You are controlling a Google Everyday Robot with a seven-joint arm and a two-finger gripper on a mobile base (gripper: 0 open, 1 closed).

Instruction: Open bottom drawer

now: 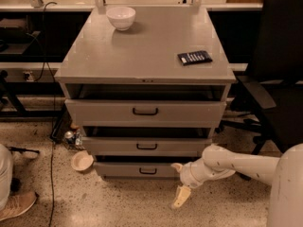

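The bottom drawer [123, 170] is the lowest one in the grey cabinet [142, 56], just above the floor. It sticks out a little, and its small dark handle [147, 171] is free. The gripper [179, 181] is at the cabinet's bottom right front corner. Its two fingers are spread wide and hold nothing. A white bowl [121, 17] sits on the cabinet's top, back left.
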